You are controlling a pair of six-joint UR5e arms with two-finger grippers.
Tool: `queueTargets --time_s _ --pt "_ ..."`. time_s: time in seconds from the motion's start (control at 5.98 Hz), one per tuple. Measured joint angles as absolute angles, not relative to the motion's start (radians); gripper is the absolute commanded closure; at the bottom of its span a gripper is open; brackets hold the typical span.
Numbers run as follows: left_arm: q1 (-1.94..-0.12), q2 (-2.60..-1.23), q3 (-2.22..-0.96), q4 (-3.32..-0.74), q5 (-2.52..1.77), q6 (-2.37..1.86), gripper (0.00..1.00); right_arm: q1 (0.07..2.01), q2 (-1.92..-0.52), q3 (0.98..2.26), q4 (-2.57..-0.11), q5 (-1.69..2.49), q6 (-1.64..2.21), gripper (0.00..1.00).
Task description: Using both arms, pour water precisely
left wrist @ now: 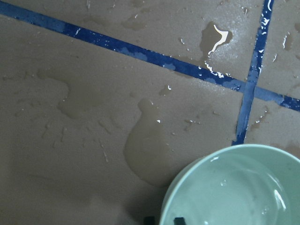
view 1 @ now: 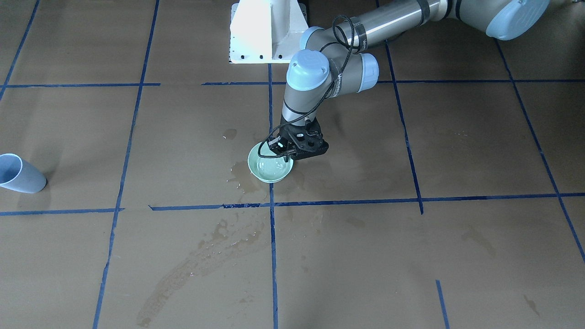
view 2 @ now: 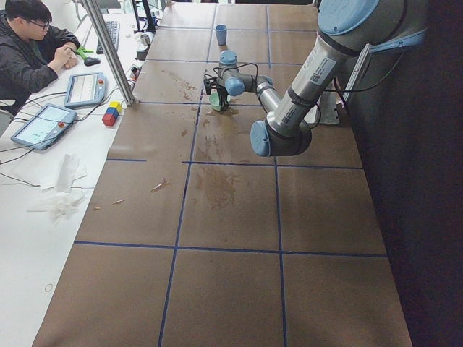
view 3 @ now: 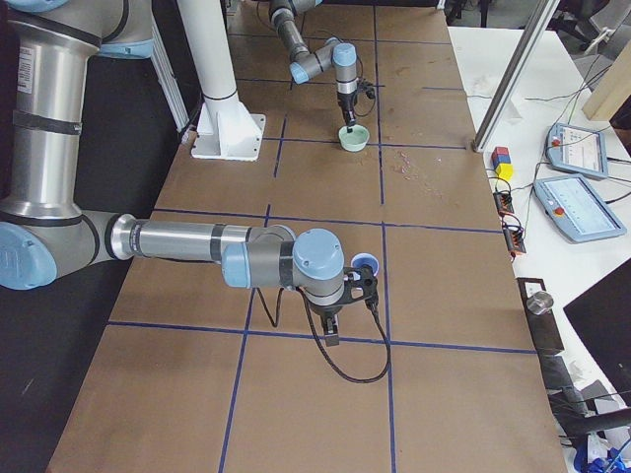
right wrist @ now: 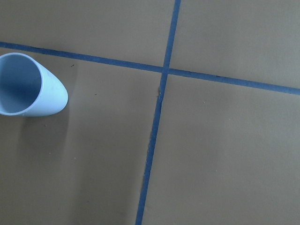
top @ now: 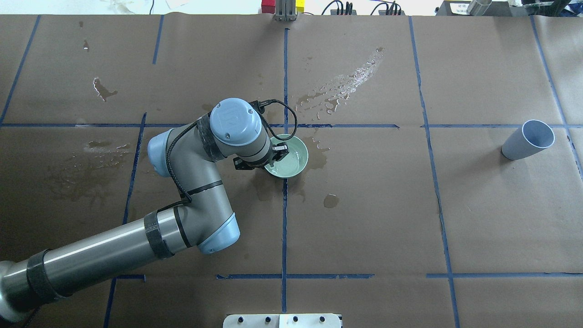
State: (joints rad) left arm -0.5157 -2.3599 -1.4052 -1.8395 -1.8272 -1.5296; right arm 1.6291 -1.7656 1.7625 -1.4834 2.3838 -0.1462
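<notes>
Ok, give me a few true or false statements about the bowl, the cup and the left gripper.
1. The green bowl has water in it. True.
2. The blue cup lies on its side. False: it stands upright.
3. The left gripper is at the cup. False: it is at the bowl's rim, far from the cup.
4. A puddle lies beside the bowl. True.

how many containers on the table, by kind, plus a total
pale green bowl: 1
light blue cup: 1
total: 2
</notes>
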Motion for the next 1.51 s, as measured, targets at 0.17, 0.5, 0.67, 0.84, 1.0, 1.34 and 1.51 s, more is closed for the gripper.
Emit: queueTargets --time_s 0.17,0.5,0.67,0.84,1.0,1.34,1.51 --pt "-0.519 -2.358 -1.409 -1.838 -1.829 -1.508 1.00 1.629 -1.766 1.762 -1.482 2.384 -0.147 0.00" --pt "-0.556 -2.353 -1.432 -1.837 -1.865 -1.455 1.00 1.629 -1.767 1.761 -1.481 2.385 -0.146 0.00" --pt "-0.600 -2.333 -1.462 -1.835 -1.931 -1.423 1.00 1.629 -1.766 1.760 -1.480 2.388 -0.140 0.00" --pt "-0.655 -2.292 -1.503 -1.835 -1.999 -1.375 1.00 1.628 -1.765 1.760 -1.480 2.392 -0.133 0.00" --pt "-0.715 -2.242 -1.541 -1.835 -2.063 -1.306 1.00 1.628 -1.763 1.760 -1.480 2.394 -0.131 0.00" --pt "-0.829 -2.136 -1.587 -1.848 -2.158 -1.136 1.00 1.626 -1.761 1.758 -1.482 2.397 -0.130 0.00" --pt "-0.893 -2.063 -1.598 -1.889 -2.214 -1.032 1.00 1.625 -1.761 1.758 -1.482 2.397 -0.130 0.00"
